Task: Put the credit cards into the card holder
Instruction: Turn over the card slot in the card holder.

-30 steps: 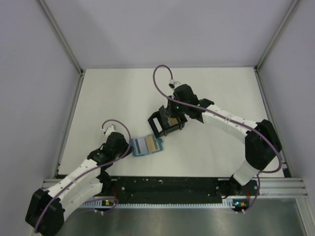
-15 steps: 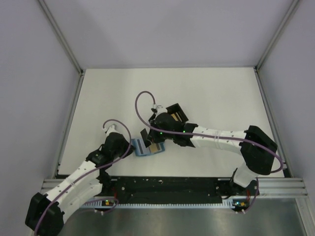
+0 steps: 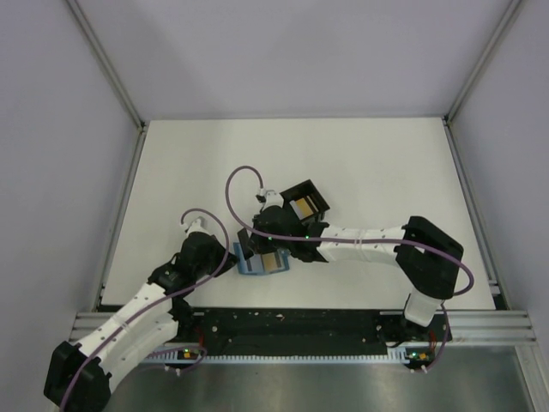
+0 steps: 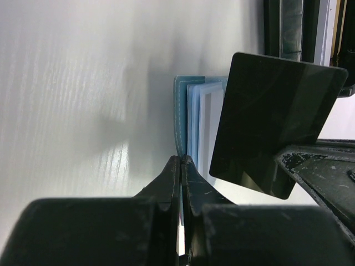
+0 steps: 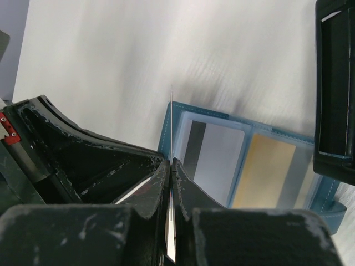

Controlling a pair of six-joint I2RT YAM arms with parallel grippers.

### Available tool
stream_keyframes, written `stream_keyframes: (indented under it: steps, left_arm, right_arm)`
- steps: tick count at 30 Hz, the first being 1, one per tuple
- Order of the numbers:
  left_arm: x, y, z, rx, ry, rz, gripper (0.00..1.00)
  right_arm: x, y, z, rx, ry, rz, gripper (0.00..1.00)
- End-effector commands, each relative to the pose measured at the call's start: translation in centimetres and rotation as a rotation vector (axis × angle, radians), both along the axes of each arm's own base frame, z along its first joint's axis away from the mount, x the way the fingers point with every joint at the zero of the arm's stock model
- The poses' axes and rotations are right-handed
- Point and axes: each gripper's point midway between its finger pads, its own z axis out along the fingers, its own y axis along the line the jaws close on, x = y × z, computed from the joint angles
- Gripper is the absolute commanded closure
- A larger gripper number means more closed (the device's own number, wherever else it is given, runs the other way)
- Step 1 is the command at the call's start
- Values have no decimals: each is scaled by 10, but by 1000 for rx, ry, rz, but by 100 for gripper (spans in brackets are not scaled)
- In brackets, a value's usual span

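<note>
Fingers (image 4: 166, 183) of the left gripper (image 4: 181, 164) are being pressed tightly together on the left edge of the card holder (image 5: 211, 114). This is probably being done so that the open wallet is pinned down and cannot slide while it is being loaded.

The table (image 3: 386, 172) is being used as a flat backing under the card holder, which is lying opened with its sleeves facing up. The black tray (image 5: 333, 166) is standing just beyond the card holder and to its right. A spare card (image 3: 302, 209) is showing inside it, so it is likely being used as the supply. Whether tray and card holder are touching cannot be told.

The right gripper (image 5: 171, 166) is clamped on the held card (image 4: 272, 122). This card is being carried on edge above the left border of the card holder, apparently so that its thin edge can be fed into a sleeve. Its colour cannot be told, since its face is reading dark and mirror-like.

Inside the card holder, a silver-grey card (image 5: 219, 160) is sitting in the left sleeve and an orange-yellow card (image 5: 266, 177) in the right.
</note>
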Motion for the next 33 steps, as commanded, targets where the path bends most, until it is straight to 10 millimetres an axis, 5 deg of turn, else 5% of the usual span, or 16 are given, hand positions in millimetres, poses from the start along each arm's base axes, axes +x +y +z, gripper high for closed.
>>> stream_keyframes:
  steps: [1, 16, 22, 33]
  left_arm:
    - [2, -8, 9, -43, -32, -30, 100]
    - [2, -9, 9, -51, -32, -26, 100]
    - [1, -7, 8, -46, -30, -23, 100]
    - [1, -6, 7, -38, -28, -19, 100]
  right_arm:
    - [6, 24, 35, 110, -52, -9, 100]
    - [5, 20, 10, 20, -50, -17, 100]
    - [7, 15, 17, -2, -87, -33, 100]
    - [8, -8, 7, -118, -115, -61, 100]
